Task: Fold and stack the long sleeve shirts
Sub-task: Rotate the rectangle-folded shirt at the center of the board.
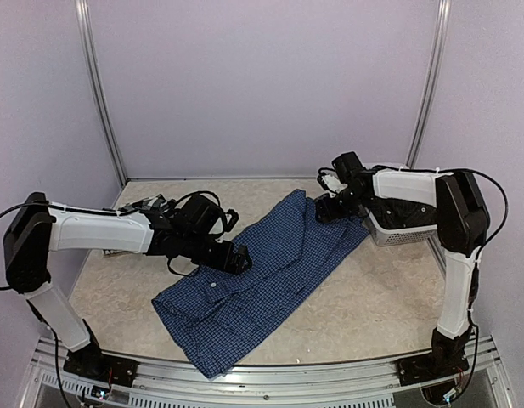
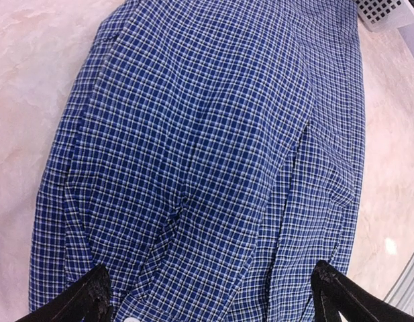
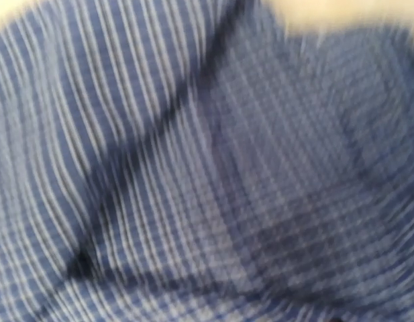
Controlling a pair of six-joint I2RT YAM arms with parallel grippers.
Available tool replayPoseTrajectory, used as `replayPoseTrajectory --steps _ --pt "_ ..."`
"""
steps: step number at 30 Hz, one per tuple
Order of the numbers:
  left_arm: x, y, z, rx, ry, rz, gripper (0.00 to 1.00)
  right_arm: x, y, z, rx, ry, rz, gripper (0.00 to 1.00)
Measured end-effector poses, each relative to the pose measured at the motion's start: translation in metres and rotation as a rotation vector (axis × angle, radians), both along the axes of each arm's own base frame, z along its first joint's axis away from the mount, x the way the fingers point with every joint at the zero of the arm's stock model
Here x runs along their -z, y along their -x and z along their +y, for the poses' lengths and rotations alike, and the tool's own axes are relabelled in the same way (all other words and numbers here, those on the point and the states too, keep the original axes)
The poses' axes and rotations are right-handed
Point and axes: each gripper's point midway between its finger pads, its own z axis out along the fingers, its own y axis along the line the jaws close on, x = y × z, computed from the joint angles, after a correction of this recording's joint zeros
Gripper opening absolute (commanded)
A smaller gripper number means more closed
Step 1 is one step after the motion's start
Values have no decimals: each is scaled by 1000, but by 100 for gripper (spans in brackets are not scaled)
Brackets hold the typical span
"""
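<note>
One blue checked shirt [image 1: 278, 255] lies diagonally mid-table. Left gripper [image 1: 237, 257] hovers at its left edge, jaws wide; right gripper [image 1: 327, 209] sits at its far-right end, jaw state cannot be told. Pinch a single cloth layer at each edge before folding.

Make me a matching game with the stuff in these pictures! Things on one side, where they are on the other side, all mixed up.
Things:
1. blue checked shirt
2. white basket
3. left gripper
4. right gripper

Where:
A. at the shirt's far end, next to the basket
B. lying across the middle of the table
C. on the table's far right side
D. over the shirt's left side, jaws wide open

Pairs: 1-B, 2-C, 3-D, 4-A
</note>
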Motion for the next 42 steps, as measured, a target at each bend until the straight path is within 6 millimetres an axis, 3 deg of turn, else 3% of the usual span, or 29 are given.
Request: replayPoseTrajectory --steps 5,16,24,32,38,42 --pt "11 6 -3 44 46 55 98 28 19 2 34 -51 108 73" --pt "50 31 3 70 62 179 98 61 23 33 29 -257 247 73" --pt "54 45 -6 100 107 205 99 59 -4 50 -6 -350 236 72" --pt "51 67 -32 164 190 241 99 57 -41 77 -72 -409 195 72" --pt "49 73 -72 232 247 255 99 55 -67 95 -135 -437 155 72" --pt "47 64 -104 270 279 249 99 54 -82 102 -165 -448 125 73"
